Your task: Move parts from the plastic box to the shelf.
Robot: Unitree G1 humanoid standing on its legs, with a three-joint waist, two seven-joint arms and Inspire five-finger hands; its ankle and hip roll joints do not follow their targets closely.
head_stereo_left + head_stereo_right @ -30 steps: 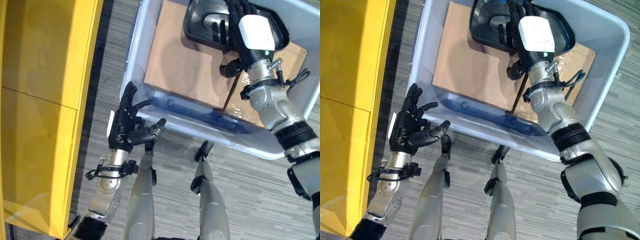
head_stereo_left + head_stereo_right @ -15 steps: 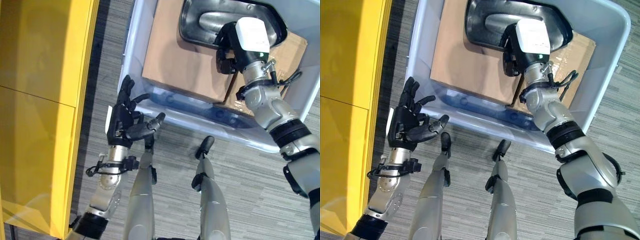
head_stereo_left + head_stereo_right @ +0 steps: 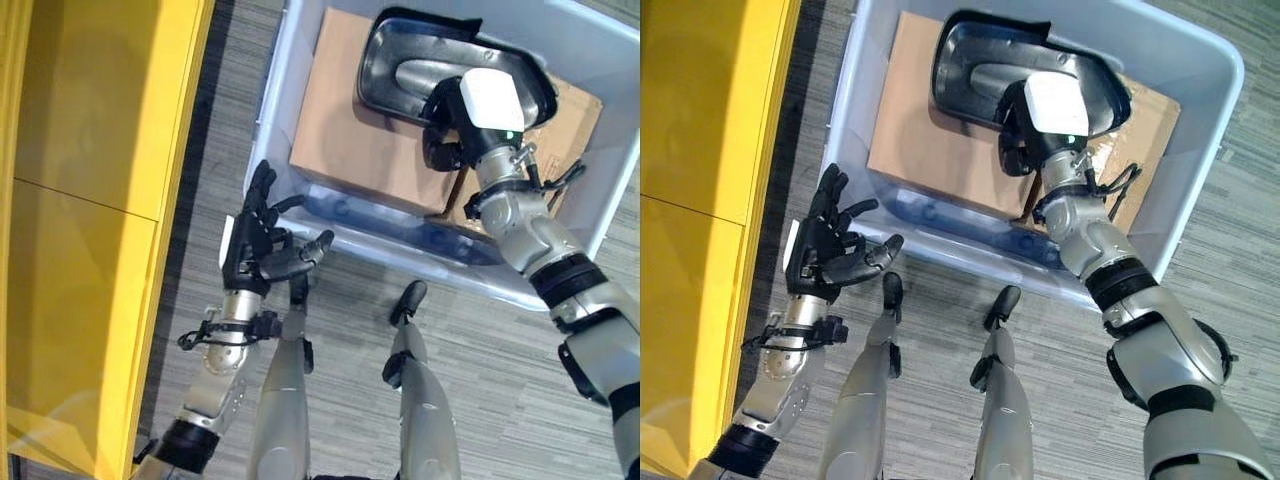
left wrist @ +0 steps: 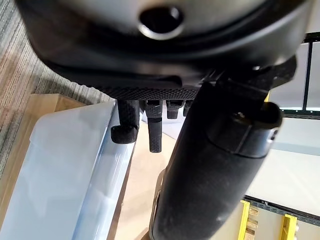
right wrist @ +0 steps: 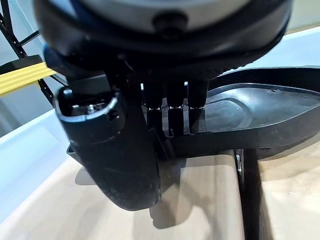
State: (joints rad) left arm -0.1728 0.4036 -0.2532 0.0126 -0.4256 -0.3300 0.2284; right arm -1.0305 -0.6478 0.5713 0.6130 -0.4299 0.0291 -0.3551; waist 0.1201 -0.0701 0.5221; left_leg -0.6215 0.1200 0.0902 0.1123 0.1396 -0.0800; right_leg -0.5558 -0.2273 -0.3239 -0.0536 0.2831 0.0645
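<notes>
Since a second ago, right hand [image 3: 1035,125] curled from flat on the black part [image 3: 980,70] to fingers hooked over its near rim inside the plastic box [image 3: 1210,150]: grasp looks made, lift pending. Left hand [image 3: 255,250] loosely spread, empty, outside box. Grey carpet floor [image 3: 500,400]; yellow shelf [image 3: 80,200] to the left.

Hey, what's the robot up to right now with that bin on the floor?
The right hand is down in the pale plastic box, fingers curled over the near rim of a black molded part that lies on cardboard. The left hand hangs open outside the box, beside the yellow shelf. The part is not yet lifted out.
</notes>
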